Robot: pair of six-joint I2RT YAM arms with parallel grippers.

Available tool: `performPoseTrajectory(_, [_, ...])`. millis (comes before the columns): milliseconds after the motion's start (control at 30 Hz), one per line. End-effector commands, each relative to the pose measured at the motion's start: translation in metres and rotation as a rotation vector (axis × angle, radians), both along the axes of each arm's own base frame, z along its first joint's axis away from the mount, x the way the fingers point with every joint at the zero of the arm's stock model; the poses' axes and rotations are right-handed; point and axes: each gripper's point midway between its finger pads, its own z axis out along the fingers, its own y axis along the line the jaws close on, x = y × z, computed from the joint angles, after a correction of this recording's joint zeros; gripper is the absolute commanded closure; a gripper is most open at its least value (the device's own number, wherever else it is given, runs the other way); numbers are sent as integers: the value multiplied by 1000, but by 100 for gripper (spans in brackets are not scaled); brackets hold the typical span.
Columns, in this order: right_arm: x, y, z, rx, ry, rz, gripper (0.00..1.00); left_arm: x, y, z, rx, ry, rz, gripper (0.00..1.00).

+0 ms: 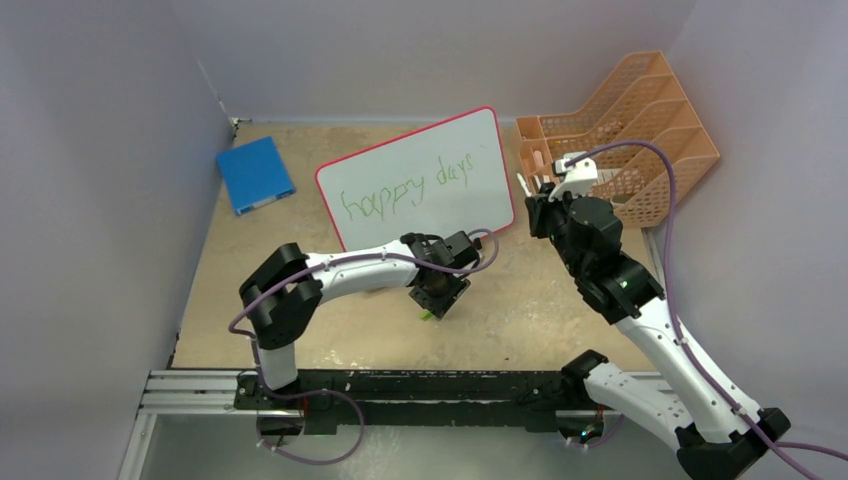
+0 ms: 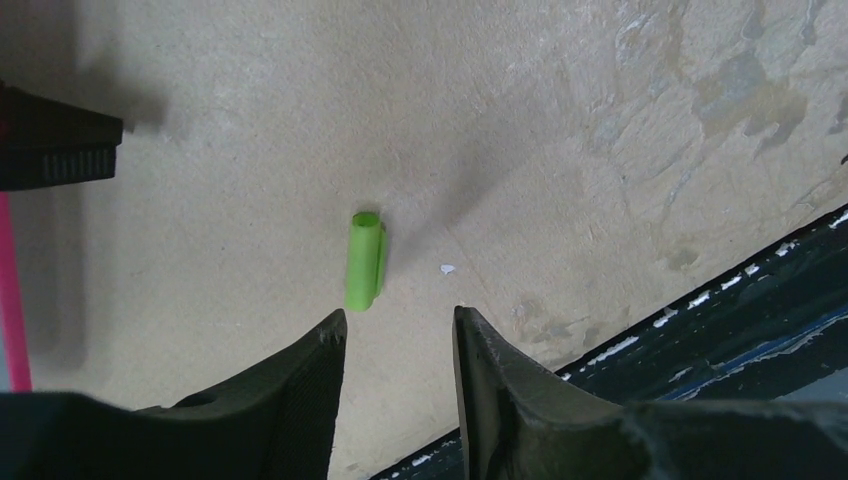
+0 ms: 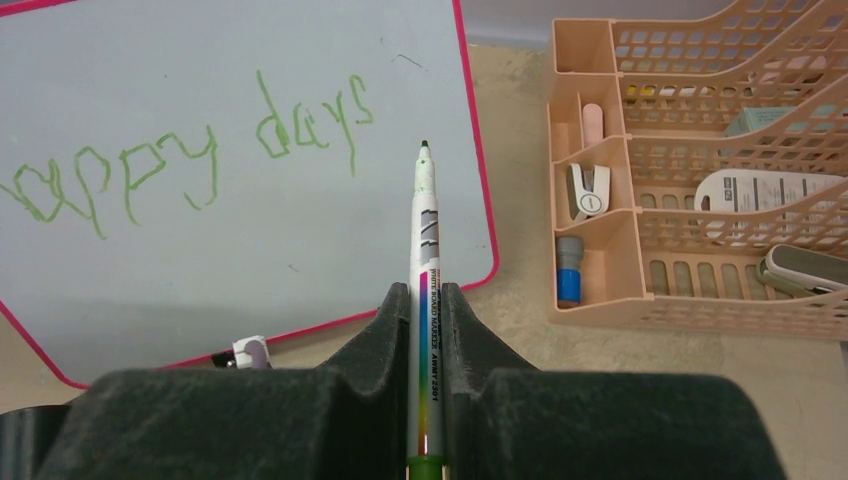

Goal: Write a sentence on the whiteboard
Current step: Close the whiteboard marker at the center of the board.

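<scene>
Two-word sentence (image 1: 415,190) crosses the whiteboard (image 1: 470,135); right tool (image 3: 426,296) clamps a marker (image 3: 427,225).

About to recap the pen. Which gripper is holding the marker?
The right gripper: it is shut on the marker, tip uncapped. The left gripper is open and empty, above the green cap on the table.

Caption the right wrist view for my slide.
Right jaws shut on an uncapped marker, whiteboard beyond reading "happy days" in green.
</scene>
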Motion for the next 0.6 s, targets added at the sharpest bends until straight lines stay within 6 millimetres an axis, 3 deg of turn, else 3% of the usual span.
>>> performPoseTrajectory(0, [3, -5, 20, 25, -72, -29, 100, 6, -12, 4, -29, 21, -28, 62])
performPoseTrajectory(233, [4, -5, 20, 21, -74, -30, 100, 12, -9, -7, -25, 60, -15, 65])
performPoseTrajectory(567, [5, -4, 18, 16, -67, -30, 100, 2, -3, -17, -10, 103, -17, 68])
